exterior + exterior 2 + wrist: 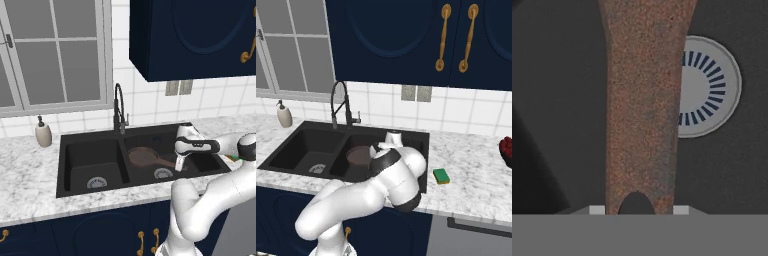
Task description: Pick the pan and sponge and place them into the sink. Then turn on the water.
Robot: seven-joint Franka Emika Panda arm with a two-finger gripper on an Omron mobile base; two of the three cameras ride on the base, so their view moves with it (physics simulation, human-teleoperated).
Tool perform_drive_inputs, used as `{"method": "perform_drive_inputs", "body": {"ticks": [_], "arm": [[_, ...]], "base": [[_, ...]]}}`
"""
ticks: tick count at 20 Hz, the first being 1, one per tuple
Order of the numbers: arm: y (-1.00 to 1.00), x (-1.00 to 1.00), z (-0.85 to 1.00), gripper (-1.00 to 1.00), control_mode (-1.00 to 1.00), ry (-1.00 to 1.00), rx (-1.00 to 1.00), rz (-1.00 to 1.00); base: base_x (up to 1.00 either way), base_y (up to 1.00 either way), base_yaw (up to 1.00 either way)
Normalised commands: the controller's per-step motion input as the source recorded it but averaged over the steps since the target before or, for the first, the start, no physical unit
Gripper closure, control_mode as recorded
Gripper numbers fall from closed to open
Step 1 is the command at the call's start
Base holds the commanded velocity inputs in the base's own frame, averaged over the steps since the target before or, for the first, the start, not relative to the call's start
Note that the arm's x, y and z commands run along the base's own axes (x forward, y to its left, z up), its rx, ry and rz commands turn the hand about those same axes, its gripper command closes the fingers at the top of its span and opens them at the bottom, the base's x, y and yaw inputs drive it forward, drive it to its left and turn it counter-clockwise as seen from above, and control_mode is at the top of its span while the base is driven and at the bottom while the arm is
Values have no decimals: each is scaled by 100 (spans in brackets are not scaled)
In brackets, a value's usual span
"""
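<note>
Pan handling: the pan is judged rigid and fairly heavy toward its bowl, so it is best taken by the handle, close to the bowl to limit tipping; the handle's flat faces look easy to pinch, though its surface could be slippery.
Pan look: a round, shallow, reddish-brown bowl is seen, with a mottled rust-brown handle that widens toward the bowl and has a hanging hole at its end.
Pan place: it is seen low in the right basin of the sink, to the left of and a little beyond that basin's drain, the handle pointing right and toward the near side.
Jaws: the gripper is reaching down into the right basin at the handle's end; the handle runs between the two finger tips, which stand at its edges, but whether it is gripped or free cannot be told.
Sponge handling: the sponge is judged light and soft, and is best pinched across its short sides.
Sponge place: it lies on the worktop, just right of the sink.
Faucet: the faucet stands behind the divider; no water is seen running.
Progress: the pan is judged to be in the sink or nearly so; the sponge and water remain.
</note>
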Motion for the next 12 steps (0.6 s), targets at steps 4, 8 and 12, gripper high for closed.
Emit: {"method": "perform_drive_inputs", "body": {"ticks": [4, 8, 12], "arm": [[0, 8, 0, 100, -100, 0, 0, 2], [0, 0, -9, 100, -100, 0, 0, 0], [0, 0, -1, 100, -100, 0, 0, 0]], "base": [[0, 0, 0], [0, 0, 0], [0, 0, 0]]}}
